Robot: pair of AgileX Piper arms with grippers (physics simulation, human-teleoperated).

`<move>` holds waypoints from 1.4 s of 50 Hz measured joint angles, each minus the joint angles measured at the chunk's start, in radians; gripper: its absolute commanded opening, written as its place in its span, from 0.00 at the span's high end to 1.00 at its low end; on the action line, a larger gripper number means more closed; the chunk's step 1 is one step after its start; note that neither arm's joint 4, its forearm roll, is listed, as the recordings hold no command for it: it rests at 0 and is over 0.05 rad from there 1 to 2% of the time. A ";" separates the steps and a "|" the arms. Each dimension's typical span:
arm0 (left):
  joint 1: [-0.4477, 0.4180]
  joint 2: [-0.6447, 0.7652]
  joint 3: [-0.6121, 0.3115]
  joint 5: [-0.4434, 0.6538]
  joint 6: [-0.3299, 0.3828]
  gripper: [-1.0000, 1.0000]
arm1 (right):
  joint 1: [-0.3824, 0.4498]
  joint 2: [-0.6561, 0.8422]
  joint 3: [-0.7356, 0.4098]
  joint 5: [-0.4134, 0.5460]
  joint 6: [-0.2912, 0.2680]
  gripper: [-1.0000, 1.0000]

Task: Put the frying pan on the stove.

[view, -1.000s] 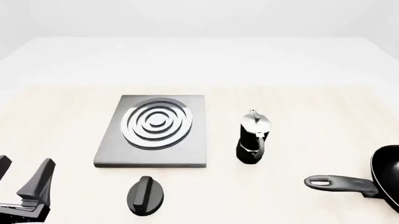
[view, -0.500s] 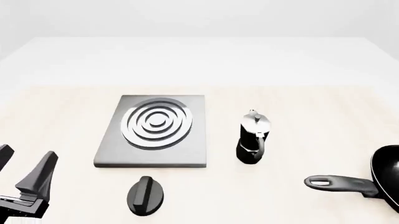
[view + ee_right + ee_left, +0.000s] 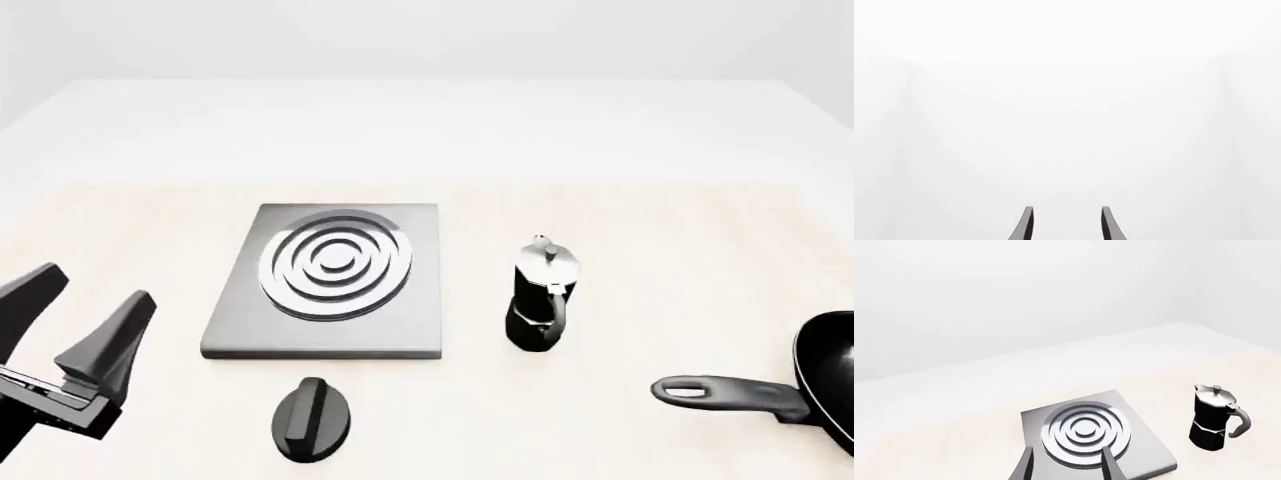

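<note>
Frying pan at table's right edge — well apart from stove.

A pale wood table fills the near part of the scene, its far part washed almost white by soft, even light. Behind its far edge stands a plain white wall.

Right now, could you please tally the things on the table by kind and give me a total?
Frying pan: 1
Stove: 1
Moka pot: 1
Black oval knob: 1
Total: 4
</note>
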 measured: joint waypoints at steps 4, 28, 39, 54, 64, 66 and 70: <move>-0.033 0.051 -0.019 -0.028 0.004 0.00 | -0.004 0.000 -0.051 0.022 0.006 0.00; -0.231 0.346 -0.166 -0.156 0.042 0.00 | -0.006 0.000 -0.265 0.114 0.019 0.00; -0.309 0.458 -0.230 -0.190 0.057 0.00 | -0.004 0.000 -0.315 0.137 0.022 0.00; -0.423 0.623 -0.327 -0.225 0.075 0.00 | -0.002 0.000 -0.367 0.165 0.030 0.00; -0.496 0.727 -0.391 -0.239 0.084 0.00 | -0.003 0.000 -0.388 0.176 0.038 0.00; -0.510 0.747 -0.404 -0.240 0.085 0.00 | -0.004 0.000 -0.392 0.179 0.040 0.00; -0.536 0.784 -0.430 -0.240 0.089 0.00 | -0.005 0.000 -0.401 0.183 0.043 0.00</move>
